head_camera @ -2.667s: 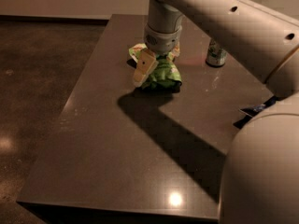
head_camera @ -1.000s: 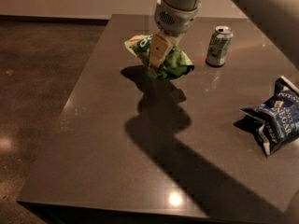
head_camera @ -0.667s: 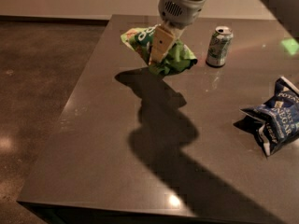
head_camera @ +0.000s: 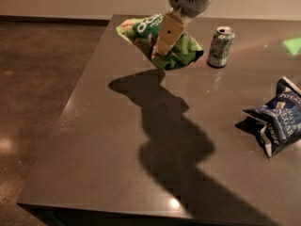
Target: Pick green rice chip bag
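Note:
The green rice chip bag (head_camera: pixel 181 51) is light green and glossy with a dark green label patch at its upper left. It hangs in the air above the far part of the dark table (head_camera: pixel 103 140), clear of the surface, with its shadow below it. My gripper (head_camera: pixel 162 44) comes down from the top of the camera view and is shut on the bag. One tan finger (head_camera: pixel 168 32) lies across the bag's front.
A green-and-white drink can (head_camera: pixel 220 46) stands upright just right of the held bag. A dark blue salt-and-vinegar chip bag (head_camera: pixel 275 119) lies at the table's right edge. The table's left edge drops to a dark floor (head_camera: pixel 37 79).
The gripper has risen with the green bag in it. The bag has gone from resting on the table to hanging above it, and its shadow has separated from it.

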Robot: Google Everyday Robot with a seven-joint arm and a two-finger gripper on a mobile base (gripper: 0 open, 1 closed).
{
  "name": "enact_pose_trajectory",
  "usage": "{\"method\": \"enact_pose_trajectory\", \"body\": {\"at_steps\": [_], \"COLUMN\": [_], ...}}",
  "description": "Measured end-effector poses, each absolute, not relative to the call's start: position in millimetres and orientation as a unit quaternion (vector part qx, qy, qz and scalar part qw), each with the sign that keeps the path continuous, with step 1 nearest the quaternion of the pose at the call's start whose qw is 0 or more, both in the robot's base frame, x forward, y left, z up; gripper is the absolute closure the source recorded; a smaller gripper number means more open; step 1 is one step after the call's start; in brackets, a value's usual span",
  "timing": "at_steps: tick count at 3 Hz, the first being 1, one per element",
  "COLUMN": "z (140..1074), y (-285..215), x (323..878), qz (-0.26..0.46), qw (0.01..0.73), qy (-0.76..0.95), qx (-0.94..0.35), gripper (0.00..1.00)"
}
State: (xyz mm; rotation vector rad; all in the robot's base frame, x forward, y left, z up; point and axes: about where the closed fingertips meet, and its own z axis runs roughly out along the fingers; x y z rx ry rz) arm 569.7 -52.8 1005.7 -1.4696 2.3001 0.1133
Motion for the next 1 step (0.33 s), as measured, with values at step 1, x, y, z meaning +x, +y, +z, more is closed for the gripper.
{"method": "enact_pose_trajectory", "body": {"at_steps": [1], "z": [1006.5], "y": [-51.3], "x": [570.2], "qz": [0.042], "qw": [0.206], "qy": [0.823], "qx": [-0.528], "gripper": [1.0]}}
